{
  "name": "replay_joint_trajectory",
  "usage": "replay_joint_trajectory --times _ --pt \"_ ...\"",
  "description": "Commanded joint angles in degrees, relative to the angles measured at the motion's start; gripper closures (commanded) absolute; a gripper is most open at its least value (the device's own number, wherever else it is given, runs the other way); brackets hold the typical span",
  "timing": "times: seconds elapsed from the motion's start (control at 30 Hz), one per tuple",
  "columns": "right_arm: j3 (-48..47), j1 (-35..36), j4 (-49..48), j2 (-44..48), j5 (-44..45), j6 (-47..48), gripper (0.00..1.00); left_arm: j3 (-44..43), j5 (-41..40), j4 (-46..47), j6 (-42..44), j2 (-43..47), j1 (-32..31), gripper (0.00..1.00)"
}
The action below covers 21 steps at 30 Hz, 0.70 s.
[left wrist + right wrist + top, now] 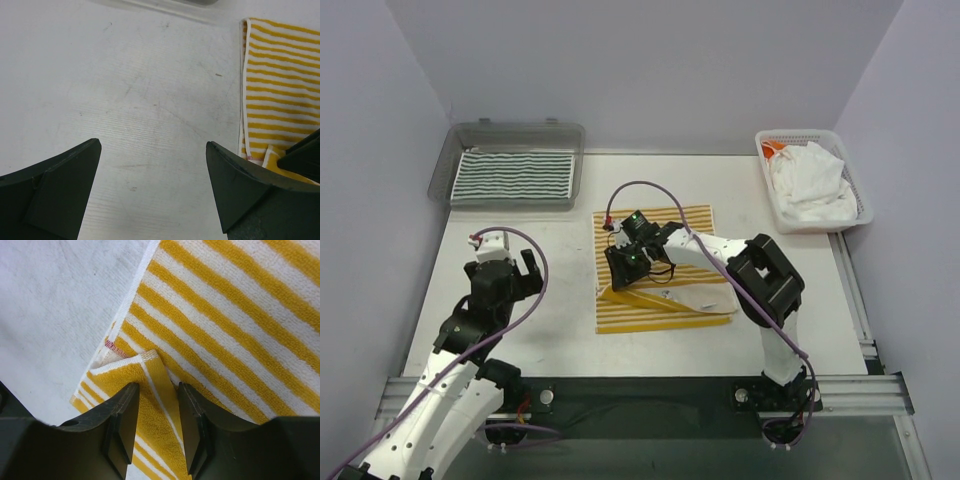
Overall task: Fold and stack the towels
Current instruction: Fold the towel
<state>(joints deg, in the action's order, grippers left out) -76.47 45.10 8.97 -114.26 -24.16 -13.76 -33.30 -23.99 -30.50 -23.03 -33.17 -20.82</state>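
Pinched in my right pincer, a corner of the yellow-striped towel stands up, cloth spreading ahead and rightward.

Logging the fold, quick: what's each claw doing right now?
Left claw: open, holding nothing.
Right claw: closed on a folded corner of the yellow towel.

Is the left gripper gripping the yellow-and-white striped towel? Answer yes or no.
No: the left gripper stands open over the bare table, with the yellow-and-white striped towel off to one side.
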Motion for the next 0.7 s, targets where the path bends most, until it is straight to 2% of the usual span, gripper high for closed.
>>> replay_joint_trajectory --times 0.0,0.2,0.5,0.67 --pt "-2.0 1.0 0.6 0.4 -2.5 0.6 0.64 -0.7 0.4 2.7 1.1 0.4 0.4 0.03" --pt "-1.8 2.7 0.9 3.8 -2.6 -0.3 0.72 -0.5 0.4 2.7 1.1 0.3 0.5 0.03" --pt "0.3 7.4 4.0 4.9 -2.9 -2.5 0.75 -0.5 1.5 2.8 1.1 0.1 0.5 0.03" --pt "0.2 8.9 11.1 7.0 -5.2 -2.1 0.75 -1.2 6.6 1.2 -2.4 -0.2 0.5 0.03"
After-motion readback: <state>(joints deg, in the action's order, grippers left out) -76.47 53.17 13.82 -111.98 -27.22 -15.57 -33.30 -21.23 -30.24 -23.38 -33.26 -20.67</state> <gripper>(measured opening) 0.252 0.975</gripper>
